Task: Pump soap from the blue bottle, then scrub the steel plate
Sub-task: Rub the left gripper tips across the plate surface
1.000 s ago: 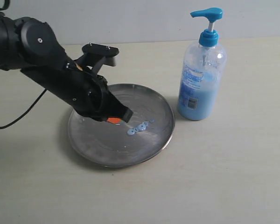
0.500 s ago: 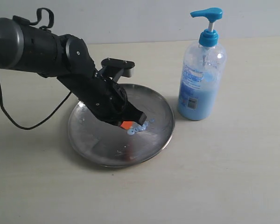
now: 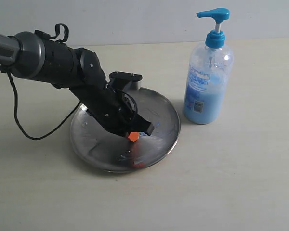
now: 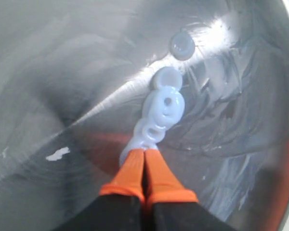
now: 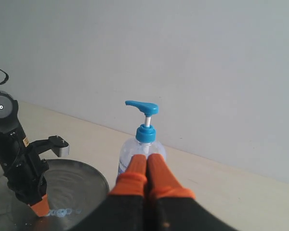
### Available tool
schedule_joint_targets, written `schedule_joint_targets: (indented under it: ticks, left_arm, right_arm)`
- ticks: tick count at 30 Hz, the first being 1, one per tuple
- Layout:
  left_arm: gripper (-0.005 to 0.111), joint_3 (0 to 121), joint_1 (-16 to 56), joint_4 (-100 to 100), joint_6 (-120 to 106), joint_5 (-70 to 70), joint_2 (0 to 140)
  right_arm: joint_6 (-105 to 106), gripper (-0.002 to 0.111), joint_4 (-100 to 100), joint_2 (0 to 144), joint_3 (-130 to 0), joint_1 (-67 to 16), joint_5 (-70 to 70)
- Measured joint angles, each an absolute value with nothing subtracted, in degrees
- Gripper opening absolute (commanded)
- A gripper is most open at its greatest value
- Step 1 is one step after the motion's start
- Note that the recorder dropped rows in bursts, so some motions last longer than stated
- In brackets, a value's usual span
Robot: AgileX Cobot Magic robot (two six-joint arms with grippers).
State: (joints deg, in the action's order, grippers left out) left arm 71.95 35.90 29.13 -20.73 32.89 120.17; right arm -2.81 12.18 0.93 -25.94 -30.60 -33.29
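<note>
The steel plate (image 3: 96, 149) lies on the table left of the blue bottle (image 3: 207, 84), which stands upright with its pump head up. Pale blue soap (image 4: 161, 118) lies in blobs and rings on the plate (image 4: 62, 62). My left gripper (image 3: 133, 136) is shut, its orange fingertips (image 4: 135, 168) pressed down on the plate at the near end of the soap (image 3: 143, 134). In the right wrist view my right gripper (image 5: 147, 159) is shut and empty, hanging in the air short of the bottle (image 5: 143, 139); it is out of the exterior view.
A black cable (image 3: 38, 130) trails from the left arm across the table left of the plate. The left arm's wrist camera bracket (image 3: 126, 77) juts over the plate's far rim. A pale wall stands behind the table.
The left arm has swung and lowered to the right across the plate, bringing its shut orange tips into the soap blobs. Bottle and plate have stayed put.
</note>
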Motion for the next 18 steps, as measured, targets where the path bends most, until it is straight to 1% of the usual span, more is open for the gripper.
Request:
schedule_joint_targets:
  ticks: [8,18]
  left_arm:
    - [0.001,72.09,35.9,31.49,-21.51,30.84,120.69]
    - [0.001,76.27,35.9,33.33,-22.0,30.77,123.5]
  right_arm:
    - [-2.81,0.0,12.18,0.93,-25.94,-30.6,-33.17]
    - [-2.81,0.0,12.18,0.93,-25.94,-30.6,-33.17]
